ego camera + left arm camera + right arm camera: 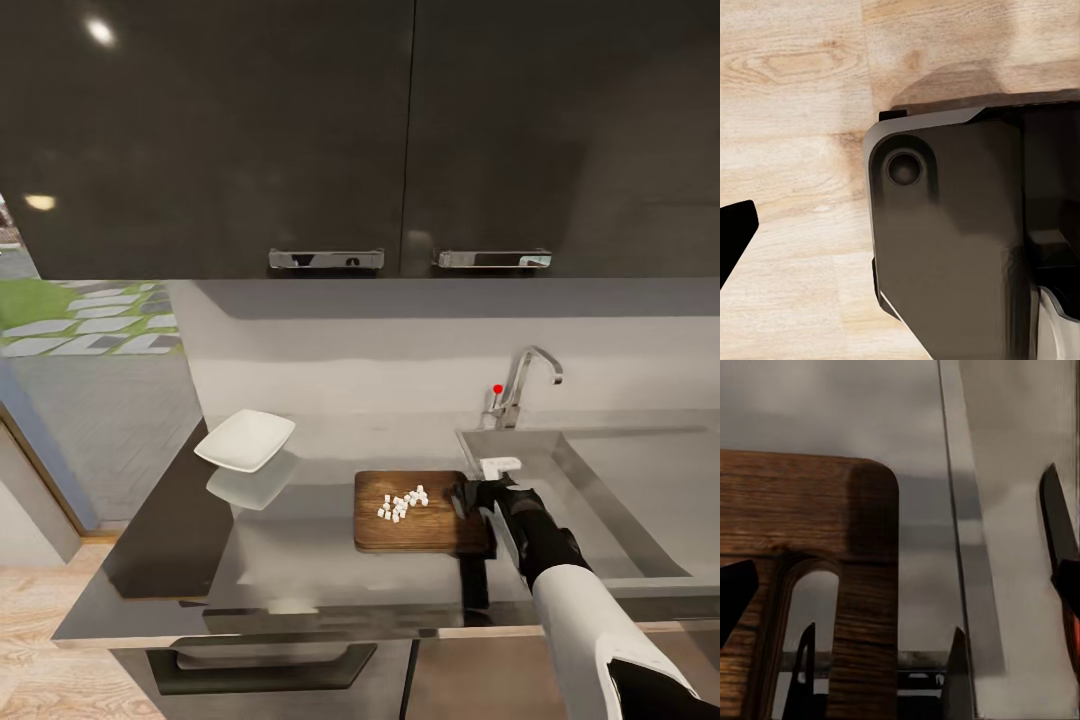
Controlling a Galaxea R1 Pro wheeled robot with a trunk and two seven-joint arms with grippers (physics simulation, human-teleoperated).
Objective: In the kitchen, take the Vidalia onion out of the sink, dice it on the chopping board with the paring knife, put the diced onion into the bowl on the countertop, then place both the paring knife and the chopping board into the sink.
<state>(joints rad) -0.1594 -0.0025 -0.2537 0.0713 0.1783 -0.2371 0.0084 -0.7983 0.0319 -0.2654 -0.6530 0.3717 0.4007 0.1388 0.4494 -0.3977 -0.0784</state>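
Note:
The brown chopping board [420, 512] lies on the grey countertop [300, 565], just left of the sink [640, 480]. A small heap of white diced onion [402, 503] rests on its middle. My right gripper [470, 497] stands open at the board's right end, its fingers spread over the slot handle hole [806, 630]. The paring knife [1057, 521], with a dark blade and a bit of red handle, lies close by one finger on the sink side. The white bowl [245, 440] stands to the left, apart from the board. My left gripper's finger [735, 240] hangs over wooden floor.
The chrome faucet [520, 385] with a red dot rises behind the sink's left corner. Dark wall cabinets [400, 140] hang above the counter. The counter's left end [150, 540] drops to the floor. The robot's dark base [952, 240] is under the left wrist.

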